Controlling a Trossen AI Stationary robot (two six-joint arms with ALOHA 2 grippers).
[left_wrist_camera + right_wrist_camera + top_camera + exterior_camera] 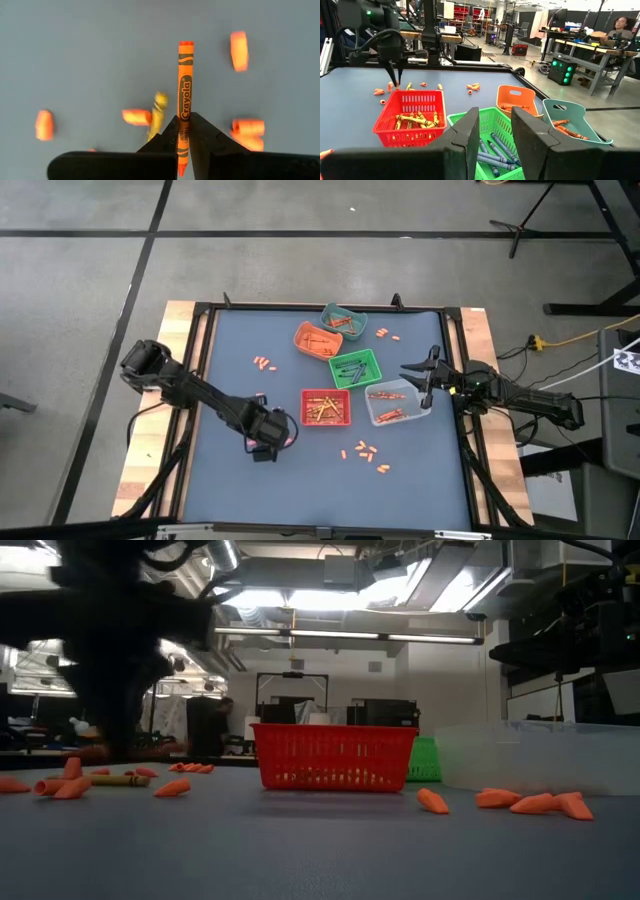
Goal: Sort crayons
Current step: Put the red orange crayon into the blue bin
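My left gripper (pixel 265 437) stands over the mat just left of the red bin (pixel 326 407), shut on an orange Crayola crayon (pixel 185 85). It also shows in the right wrist view (pixel 397 80), pointing down. My right gripper (pixel 420 375) is open and empty at the table's right, over the clear bin (pixel 398 402). Its fingers (pixel 465 135) frame the green bin (pixel 492 145). Loose orange crayon stubs lie on the mat at the near middle (pixel 368 455), far left (pixel 265 363) and far right (pixel 387 333). More stubs and a yellowish one (pixel 159 107) lie under my left gripper. My left gripper pinches the orange crayon between its two fingers near the pointed end (pixel 183 132). The fingers point down and the crayon lies across them, about level, between the fingertips. Its flat end (pixel 186 46) points sideways, over the mat.
The red bin holds yellowish crayons (pixel 417 120). The green bin (pixel 355 368) holds dark ones. The orange bin (pixel 317 339) and teal bin (pixel 343 320) stand at the far middle, with orange sticks in the teal one. A person (pixel 620 25) sits beyond the table.
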